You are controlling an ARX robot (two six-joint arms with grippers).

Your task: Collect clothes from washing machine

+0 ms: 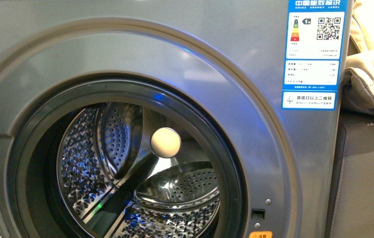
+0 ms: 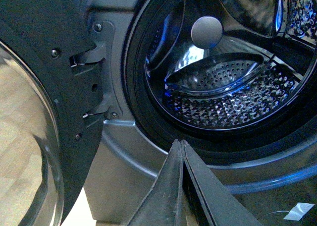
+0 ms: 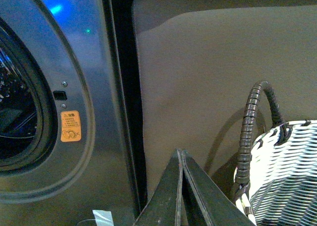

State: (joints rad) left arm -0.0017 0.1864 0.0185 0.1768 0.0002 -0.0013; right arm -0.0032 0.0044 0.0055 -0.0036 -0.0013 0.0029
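The washing machine (image 1: 254,59) has its porthole door (image 2: 44,137) swung wide, and the left pincer (image 2: 182,186), pressed together and pinching nothing, sits just outside and low before the opening, with the perforated drum (image 2: 233,92) ahead of its tips and the door's hinge (image 2: 96,82) off to one side. The right pincer (image 3: 181,186) is likewise pressed together and empty, with the washer's front panel and its orange sticker (image 3: 70,126) to one side, the grey-and-white woven basket (image 3: 282,171) close on the other, and a brown cushioned panel (image 3: 223,77) beyond. No clothes can be made out in the drum.
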